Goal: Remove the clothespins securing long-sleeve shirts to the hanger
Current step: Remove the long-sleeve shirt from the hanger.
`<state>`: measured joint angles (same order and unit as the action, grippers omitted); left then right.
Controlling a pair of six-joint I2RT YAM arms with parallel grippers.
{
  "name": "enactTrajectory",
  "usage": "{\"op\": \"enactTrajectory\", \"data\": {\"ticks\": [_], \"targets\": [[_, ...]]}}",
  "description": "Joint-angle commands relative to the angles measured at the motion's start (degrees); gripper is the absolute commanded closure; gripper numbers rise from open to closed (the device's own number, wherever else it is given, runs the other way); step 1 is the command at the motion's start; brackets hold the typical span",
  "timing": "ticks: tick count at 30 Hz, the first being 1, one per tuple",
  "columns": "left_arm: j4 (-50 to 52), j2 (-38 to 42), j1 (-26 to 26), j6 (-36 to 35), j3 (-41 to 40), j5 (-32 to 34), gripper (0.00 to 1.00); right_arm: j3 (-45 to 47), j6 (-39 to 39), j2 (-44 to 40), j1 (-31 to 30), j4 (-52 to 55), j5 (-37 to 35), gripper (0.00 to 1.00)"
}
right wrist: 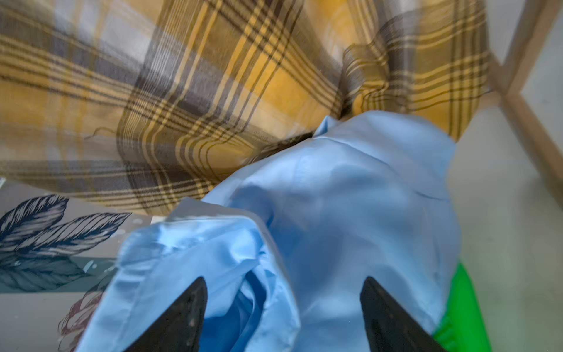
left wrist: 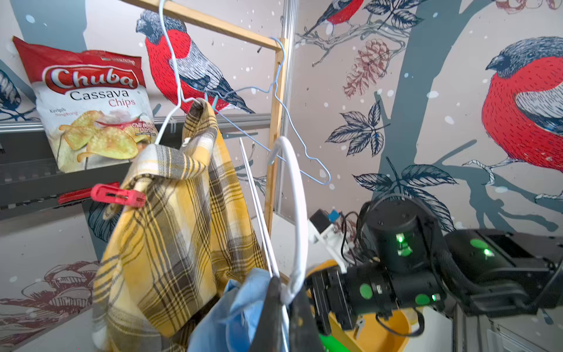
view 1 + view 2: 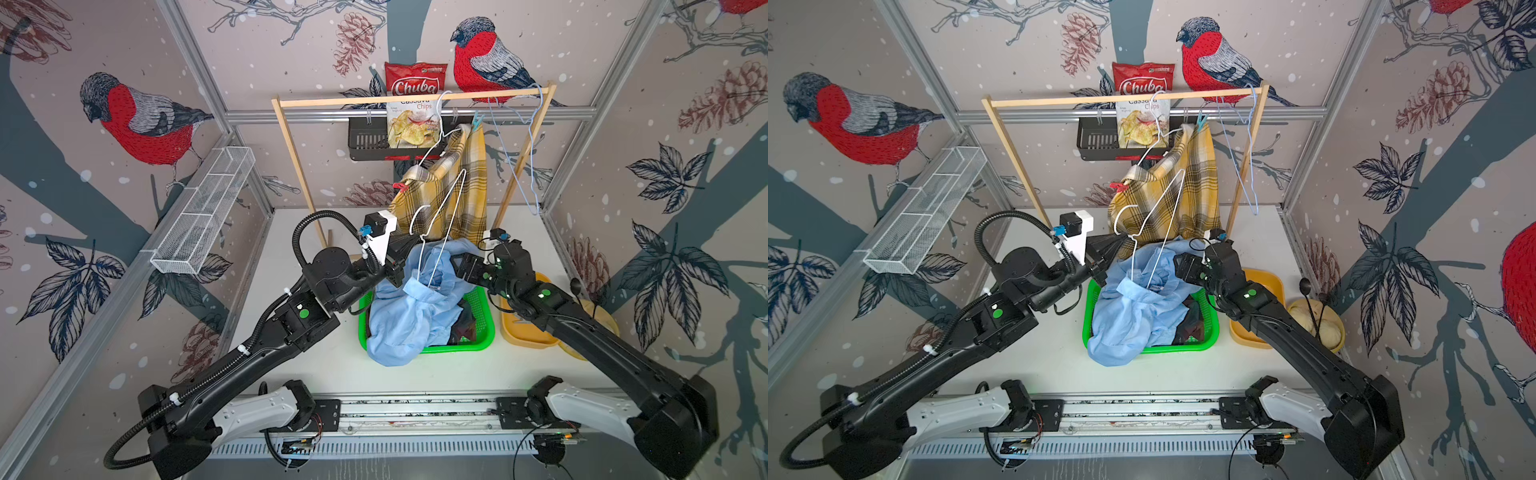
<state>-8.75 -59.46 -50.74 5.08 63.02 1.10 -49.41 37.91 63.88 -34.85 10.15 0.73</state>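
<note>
One wooden rack (image 3: 415, 98): stands at the back of the counter (image 3: 324, 365) and carries the only garment not yet taken down.
Yellow plaid shirt (image 3: 457, 187): hangs bunched from the rack on its own wire hanger, pinned in two places.
Light blue shirt (image 3: 411, 316): slumped over the green basket (image 3: 487, 332), its collar gathered round the lower part of a white hanger (image 2: 301, 219). No pin shows on it.
Dark plaid shirt (image 3: 463, 324): lies in the basket, mostly under the blue one.
White hanger: off the rack, hook up, tilted, standing between the two arms.
Left tool (image 2: 286, 306): jaws together on the neck of that white hanger, so this arm is occupied.
Right tool (image 1: 283, 280): fingers apart and holding nothing, just over the light blue shirt, facing the yellow plaid.
Red clothespin (image 3: 401, 187): bites the yellow shirt's shoulder on the robot's left. Its long axis is near level, with the handles pointing away from the cloth. It sits higher and farther back than both tools. The left arm is nearer, but the free tool would have to cross past the held hanger.
Light blue clothespin (image 3: 478, 120): at the top of the yellow shirt just under the rack bar, roughly upright, on the right arm's side. It is probably the straighter reach for the empty tool, up and back.
</note>
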Motion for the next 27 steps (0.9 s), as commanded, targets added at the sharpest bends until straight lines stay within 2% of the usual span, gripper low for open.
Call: {"op": "enactTrajectory", "data": {"ticks": [1, 4, 8, 15, 18, 20, 27], "targets": [[-7.18, -0.33, 0.12, -0.26, 0.26, 2.73, 1.0, 0.61, 1.79, 1.03, -2.36, -4.66, 1.16, 0.2], [-8.84, 0.55, 0.12, -1.86, 1.26, 3.99, 1.0, 1.56, 2.26, 1.32, -3.12, -4.37, 1.07, 0.19], [-3.43, 0.62, 0.12, -4.89, 7.51, 6.61, 1.0, 2.33, 1.89, -0.26, -3.14, -3.51, -0.5, 0.15], [1.88, 3.39, 0.12, -6.62, 12.73, 10.84, 1.0, 2.15, 0.54, -0.82, -3.12, -1.74, -1.01, 0.1], [7.54, 4.44, 0.12, -6.97, 15.23, 8.72, 1.0, 1.9, 0.76, -1.43, -2.98, -0.7, -1.6, 0.08], [12.14, 4.66, 0.12, -6.43, 15.91, 6.51, 1.0, 1.83, 0.76, -3.14, -2.2, -0.96, -1.28, 0.01], [25.85, 4.38, 0.12, -3.76, 12.49, -2.73, 1.0, -1.37, -0.12, -12.11, 5.52, -0.44, 3.92, 0.0]]}}
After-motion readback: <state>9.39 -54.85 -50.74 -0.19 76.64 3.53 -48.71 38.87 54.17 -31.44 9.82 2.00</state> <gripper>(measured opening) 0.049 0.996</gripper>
